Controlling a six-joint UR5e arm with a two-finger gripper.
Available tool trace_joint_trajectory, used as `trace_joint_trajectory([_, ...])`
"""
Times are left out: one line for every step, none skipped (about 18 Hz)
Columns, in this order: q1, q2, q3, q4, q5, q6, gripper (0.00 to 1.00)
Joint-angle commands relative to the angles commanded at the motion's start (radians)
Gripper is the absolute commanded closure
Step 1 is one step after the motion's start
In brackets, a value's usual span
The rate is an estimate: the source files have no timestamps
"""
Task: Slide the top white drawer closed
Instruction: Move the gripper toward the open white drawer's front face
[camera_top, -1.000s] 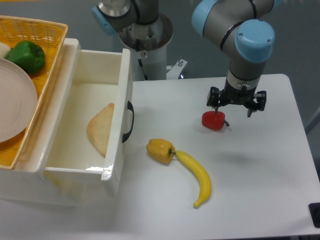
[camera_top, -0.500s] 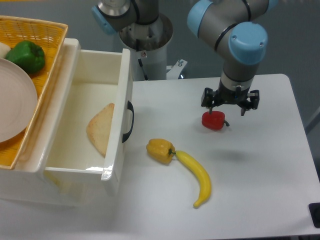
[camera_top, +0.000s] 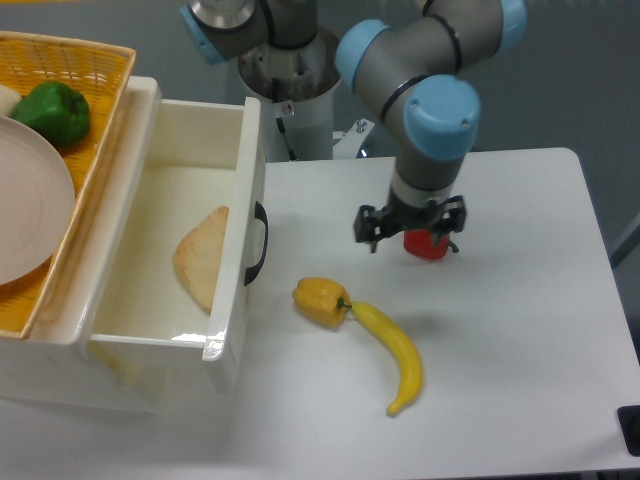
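- The yellow banana and the yellow pepper lie near the front middle of the surface, touching each other.
- The top white drawer sits at the left edge of the surface, pulled wide open, with a flat tan food piece inside.
- Its front with the black handle faces right; its long side runs front to back.
- The gripper has moved left from above the red pepper toward the handle, so the push has probably not begun.
- Its fingers are apart and hold nothing.
- A basket with a green pepper and a plate sits far left.
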Motion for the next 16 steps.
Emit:
trace_joint_trajectory([-0.012,-0.005,-0.002,-0.002,-0.002,-0.009,0.0])
trace_joint_trajectory([-0.034,-0.015,-0.002,-0.002,0.0,-0.017,0.0])
trace_joint_trajectory([-0.044,-0.026,-0.002,-0.002,-0.002,-0.022,0.0])
trace_joint_trajectory([-0.052,-0.035,-0.002,-0.002,-0.002,-0.023,0.0])
trace_joint_trajectory([-0.063,-0.038,-0.002,-0.002,-0.011,-0.023,0.0])
trace_joint_trajectory([-0.066,-0.041,-0.002,-0.002,-0.028,-0.023,0.0])
trace_joint_trajectory([-0.068,-0.043,-0.002,-0.002,-0.046,-0.025,0.0])
trace_joint_trajectory([-0.069,-0.043,-0.003,-0.002,-0.054,-0.025,0.0])
trace_joint_trajectory([-0.078,-0.043,-0.003,-0.002,-0.055,-0.025,0.0])
trace_joint_trajectory([-0.084,-0.043,-0.003,-0.003,-0.057,-0.025,0.0])
trace_joint_trajectory([-0.092,-0.043,-0.003,-0.003,-0.06,-0.025,0.0])
trace_joint_trajectory([-0.094,-0.045,-0.003,-0.003,-0.061,-0.025,0.0])
trace_joint_trajectory([-0.095,-0.045,-0.003,-0.003,-0.063,-0.025,0.0])
trace_joint_trajectory([-0.101,-0.045,-0.003,-0.003,-0.063,-0.025,0.0])
trace_joint_trajectory([-0.103,-0.045,-0.003,-0.003,-0.063,-0.025,0.0])
trace_joint_trajectory([-0.104,-0.048,-0.003,-0.003,-0.063,-0.025,0.0])
